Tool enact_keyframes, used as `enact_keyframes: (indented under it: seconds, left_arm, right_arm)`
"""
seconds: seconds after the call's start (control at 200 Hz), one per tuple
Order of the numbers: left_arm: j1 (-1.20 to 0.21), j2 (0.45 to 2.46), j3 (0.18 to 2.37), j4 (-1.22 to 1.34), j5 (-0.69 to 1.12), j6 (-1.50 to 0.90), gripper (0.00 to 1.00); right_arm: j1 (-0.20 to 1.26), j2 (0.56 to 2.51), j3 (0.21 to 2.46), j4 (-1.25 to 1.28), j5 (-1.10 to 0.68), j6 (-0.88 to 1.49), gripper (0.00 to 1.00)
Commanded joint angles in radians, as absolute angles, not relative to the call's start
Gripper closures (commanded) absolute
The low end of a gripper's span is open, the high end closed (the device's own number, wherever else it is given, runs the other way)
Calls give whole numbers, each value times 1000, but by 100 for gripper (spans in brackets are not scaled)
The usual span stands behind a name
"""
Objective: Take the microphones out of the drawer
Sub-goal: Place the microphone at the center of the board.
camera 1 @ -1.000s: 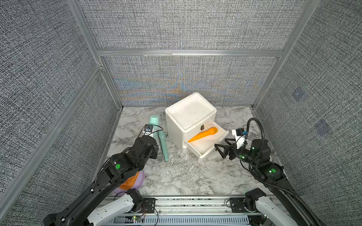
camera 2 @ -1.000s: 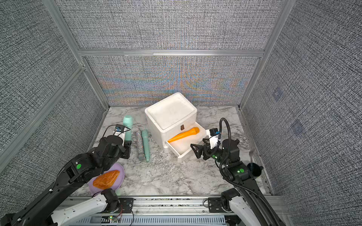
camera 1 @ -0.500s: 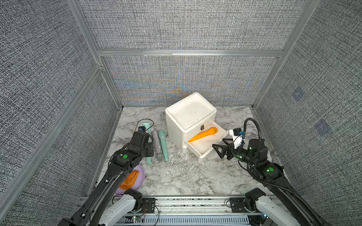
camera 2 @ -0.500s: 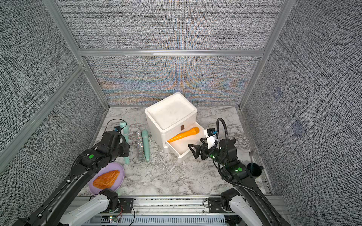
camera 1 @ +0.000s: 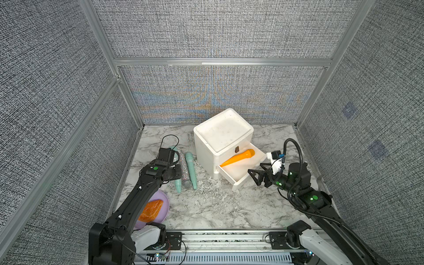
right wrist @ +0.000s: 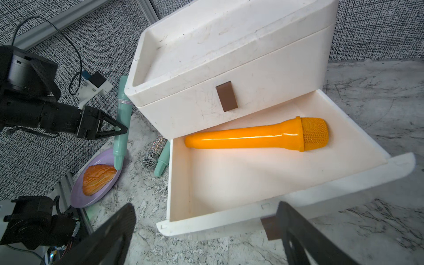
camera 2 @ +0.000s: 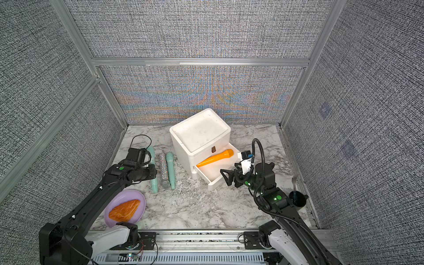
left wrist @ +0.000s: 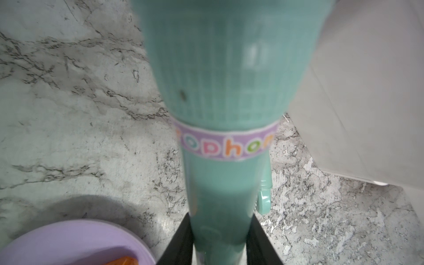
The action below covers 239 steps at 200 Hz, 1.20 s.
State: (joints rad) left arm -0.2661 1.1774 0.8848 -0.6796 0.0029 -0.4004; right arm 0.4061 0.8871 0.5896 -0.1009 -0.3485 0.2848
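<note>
Orange mic: glossy plastic, tapered handle, mesh head. Lies flat along rear edge of open drawer. Right gripper spread wide, empty, just before drawer front. Left gripper clamped on teal mic.

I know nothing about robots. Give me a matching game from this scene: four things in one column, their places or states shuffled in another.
1 orange microphone
2 pastry
3 glittery microphone
4 left gripper

A on the purple plate
B shut on a teal microphone
C in the open drawer
D lying on the tabletop

Pairs: 1-C, 2-A, 3-D, 4-B
</note>
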Motion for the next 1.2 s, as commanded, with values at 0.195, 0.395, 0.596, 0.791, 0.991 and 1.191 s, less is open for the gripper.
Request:
enact_keyframes:
  seconds: [0.195, 0.395, 0.596, 0.791, 0.991, 1.191]
  left_arm:
    - [-249, 1283, 883, -605, -9, -446, 100]
    - [-220, 1352, 883, -584, 14, -462, 100]
    - [-197, 1442, 907, -590, 60, -458, 100]
    - [-189, 1522, 940, -597, 101, -440, 100]
    - [-185, 1571, 968, -606, 125, -432, 100]
    - [-180, 1611, 980, -597, 145, -429, 100]
  right_arm:
    - [407, 916, 611, -62, -334, 259, 2]
    - [408, 924, 609, -53, -334, 261, 2]
    - [408, 919, 617, -67, -322, 250, 2]
    - [407, 917, 614, -67, -316, 250, 2]
    - [408, 914, 609, -67, -310, 252, 2]
    - [407, 914, 605, -71, -302, 251, 2]
